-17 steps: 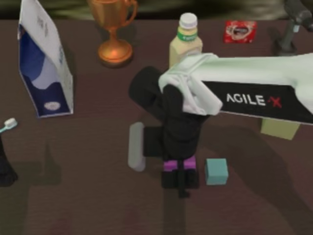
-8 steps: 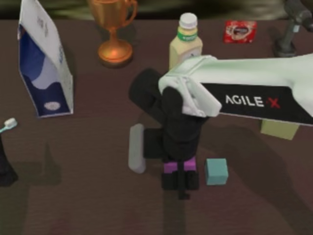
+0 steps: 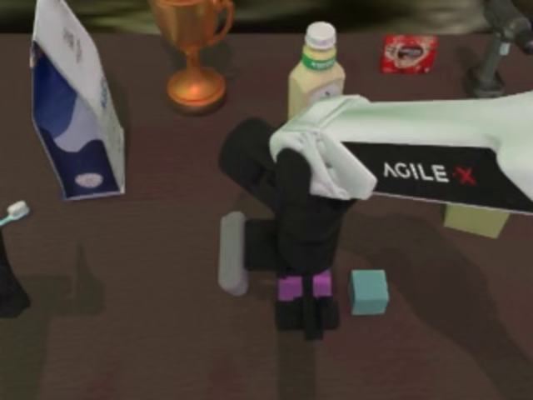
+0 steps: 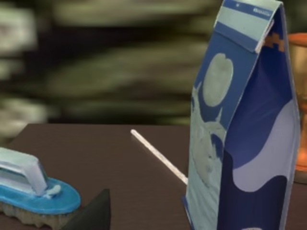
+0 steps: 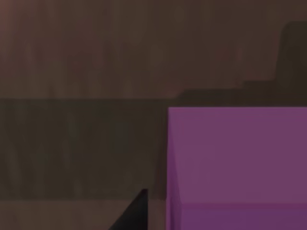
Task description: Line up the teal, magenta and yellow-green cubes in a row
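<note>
Your right tool (image 3: 306, 307) stands over the magenta cube (image 3: 304, 286) near the middle of the table; since a second ago more of the cube's top shows, so the tool has likely let go, though you cannot tell if the fingers are apart. The teal cube (image 3: 368, 292) sits just beside it, starting the row. The yellow-green cube (image 3: 475, 221) waits toward the table's right edge, so fetch it next

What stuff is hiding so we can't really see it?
- Magenta cube: top view, mostly under the right gripper; right wrist view, cut off by the edge.
- Yellow-green cube: top view, mostly under the right arm.
- Toothbrush: top view, cut off at the left edge.
</note>
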You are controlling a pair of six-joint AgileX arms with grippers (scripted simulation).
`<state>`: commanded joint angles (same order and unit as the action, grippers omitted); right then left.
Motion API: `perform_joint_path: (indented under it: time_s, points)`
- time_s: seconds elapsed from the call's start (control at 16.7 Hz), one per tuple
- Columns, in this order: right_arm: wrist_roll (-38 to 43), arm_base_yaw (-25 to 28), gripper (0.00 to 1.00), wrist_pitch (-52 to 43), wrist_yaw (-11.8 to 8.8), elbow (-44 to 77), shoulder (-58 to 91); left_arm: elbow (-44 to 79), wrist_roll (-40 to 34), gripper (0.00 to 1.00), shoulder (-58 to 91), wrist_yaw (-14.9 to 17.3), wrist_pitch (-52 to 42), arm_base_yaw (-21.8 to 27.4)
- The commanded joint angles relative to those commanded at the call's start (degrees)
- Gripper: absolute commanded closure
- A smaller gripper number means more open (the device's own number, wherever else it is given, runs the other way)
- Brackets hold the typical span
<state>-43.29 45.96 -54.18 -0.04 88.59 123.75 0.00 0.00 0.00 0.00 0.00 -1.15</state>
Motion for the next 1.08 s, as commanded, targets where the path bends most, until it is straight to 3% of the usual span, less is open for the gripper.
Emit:
perform_joint_path:
  time_s: [0.6,1.08]
  points:
    - [-0.01,-0.09,0.00,-0.20,0.00,0.20,-0.07,0.00,0.00,0.00,0.00,0.00,0.00,0.00]
    - [-0.18,0.35,0.00,-13.79,-0.04,9.68,-4.01,0.00,0.00,0.00,0.00,0.00,0.00,0.00]
